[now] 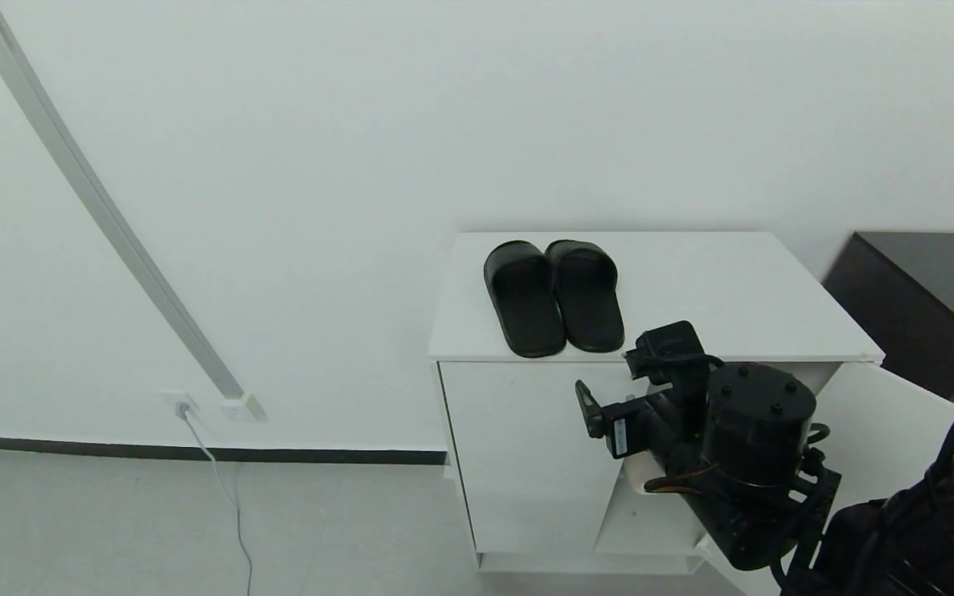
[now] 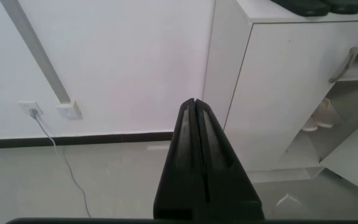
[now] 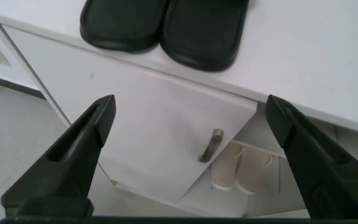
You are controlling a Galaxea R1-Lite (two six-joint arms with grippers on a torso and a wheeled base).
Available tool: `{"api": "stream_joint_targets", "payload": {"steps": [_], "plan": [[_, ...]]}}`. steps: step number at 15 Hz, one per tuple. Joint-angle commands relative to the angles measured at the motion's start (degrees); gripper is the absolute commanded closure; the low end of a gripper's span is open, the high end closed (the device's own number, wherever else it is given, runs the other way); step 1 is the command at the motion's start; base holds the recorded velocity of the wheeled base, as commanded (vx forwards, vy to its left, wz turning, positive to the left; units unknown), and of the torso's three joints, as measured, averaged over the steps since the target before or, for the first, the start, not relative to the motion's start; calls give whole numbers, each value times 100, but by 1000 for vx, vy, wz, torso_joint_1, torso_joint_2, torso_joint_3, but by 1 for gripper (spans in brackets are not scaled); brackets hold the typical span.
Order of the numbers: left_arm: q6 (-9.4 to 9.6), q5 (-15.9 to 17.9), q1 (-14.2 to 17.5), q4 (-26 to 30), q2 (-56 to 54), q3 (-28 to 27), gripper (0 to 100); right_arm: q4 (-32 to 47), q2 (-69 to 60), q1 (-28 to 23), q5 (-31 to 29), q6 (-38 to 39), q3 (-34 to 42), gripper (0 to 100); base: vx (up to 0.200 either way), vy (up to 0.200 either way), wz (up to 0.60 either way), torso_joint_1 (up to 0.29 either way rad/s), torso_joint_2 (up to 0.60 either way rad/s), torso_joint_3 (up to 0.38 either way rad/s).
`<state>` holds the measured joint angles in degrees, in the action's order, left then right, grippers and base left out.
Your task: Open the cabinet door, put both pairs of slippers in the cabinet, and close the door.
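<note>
A pair of black slippers (image 1: 554,295) lies side by side on top of the white cabinet (image 1: 734,290), near its front edge. The cabinet's left door (image 1: 527,447) is closed or nearly so, and its metal handle (image 3: 211,144) is at the inner edge. The right door (image 1: 883,430) is swung open. A pair of light beige slippers (image 3: 238,168) stands on a shelf inside. My right gripper (image 3: 190,106) hangs open in front of the left door, just below the black slippers (image 3: 166,22). My left gripper (image 2: 196,106) is shut with nothing in it, low and left of the cabinet.
A wall socket (image 1: 181,406) with a white cable running down to the floor is left of the cabinet. A dark piece of furniture (image 1: 924,290) stands to the right. Open grey floor (image 1: 195,530) lies to the left.
</note>
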<state>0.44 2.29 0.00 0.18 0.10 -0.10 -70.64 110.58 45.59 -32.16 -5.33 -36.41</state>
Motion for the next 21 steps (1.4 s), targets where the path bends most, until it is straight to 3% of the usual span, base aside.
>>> {"api": "stream_joint_targets", "payload": {"steps": [1, 7, 9, 12, 16, 18, 21], "plan": [[0, -1, 0, -1, 8, 1, 100, -2, -1, 2, -1, -3, -15, 0, 0, 0, 0, 173, -383, -212], [0, -1, 0, -1, -1, 1, 100, -222, 7, -94, 157, -153, -59, 0, 0, 0, 0, 105, -226, -122], [0, -1, 0, -1, 8, 1, 100, -99, 7, -130, 148, -153, -446, 0, 0, 0, 0, 0, 0, 0], [9, -1, 0, -1, -1, 1, 100, 1062, -1, -86, 140, 146, -1333, 0, 0, 0, 0, 0, 0, 0], [9, -1, -9, -1, 8, 1, 100, 4146, -168, 73, 69, 1623, -3144, 0, 0, 0, 0, 0, 0, 0], [9, -1, 0, -1, 8, 1, 100, 4691, -177, 108, -106, 1790, -3425, 0, 0, 0, 0, 0, 0, 0], [18, -1, 0, -1, -1, 1, 100, 4691, -151, 134, -133, 1798, -3390, 0, 200, 0, 0, -2, -4, 2]]}}
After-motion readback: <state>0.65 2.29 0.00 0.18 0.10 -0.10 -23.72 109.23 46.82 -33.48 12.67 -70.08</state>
